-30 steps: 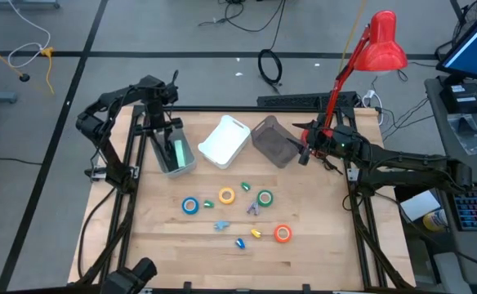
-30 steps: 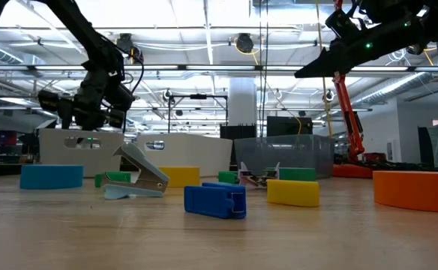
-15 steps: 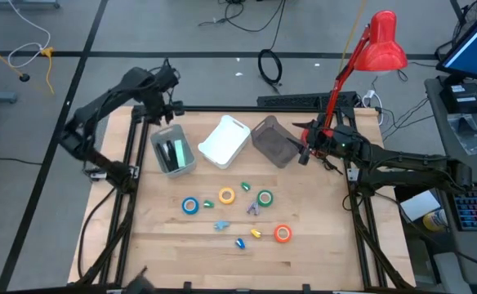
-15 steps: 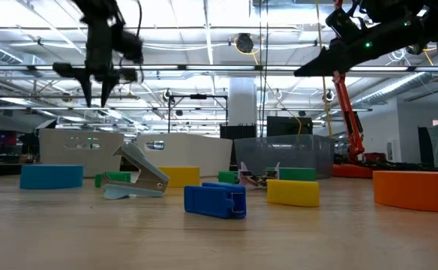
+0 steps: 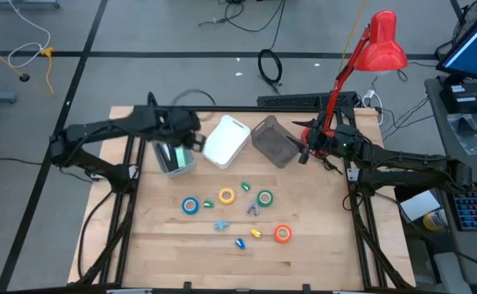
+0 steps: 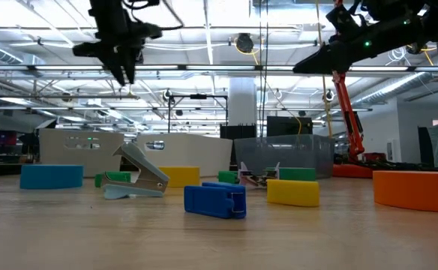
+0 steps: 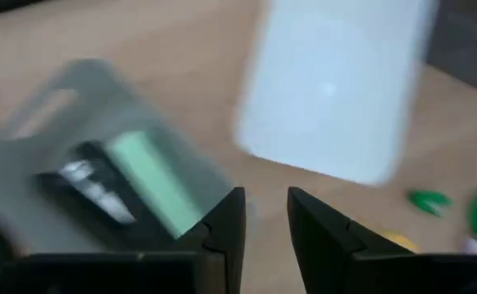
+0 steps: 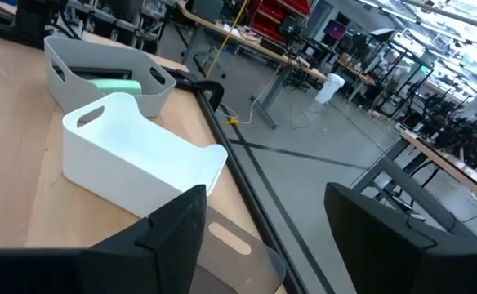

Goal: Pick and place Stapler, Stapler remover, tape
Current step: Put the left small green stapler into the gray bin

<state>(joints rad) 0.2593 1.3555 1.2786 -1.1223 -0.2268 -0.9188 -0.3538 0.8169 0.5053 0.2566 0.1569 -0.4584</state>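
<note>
The pale wooden table (image 5: 320, 245) carries three bins along its far side: a grey plastic bin (image 5: 173, 155) holding a black object and a pale green one, a white plastic bin (image 5: 224, 140) beside it, and a dark translucent bin (image 5: 273, 140); no writing or brand can be read on any of them. The left gripper (image 5: 191, 139) hangs high above the gap between the grey and white bins, fingers slightly apart and holding nothing; the right gripper (image 5: 304, 155) waits by the dark bin, fingers spread wide and empty. Nearer the front lie the ring-shaped tape rolls, blue (image 5: 190, 206), yellow (image 5: 226, 196), green (image 5: 265, 198) and orange (image 5: 283, 234), with a pale blue claw-shaped staple remover (image 6: 138, 177) and a small blue block-shaped clip (image 6: 215, 201) among them.
</note>
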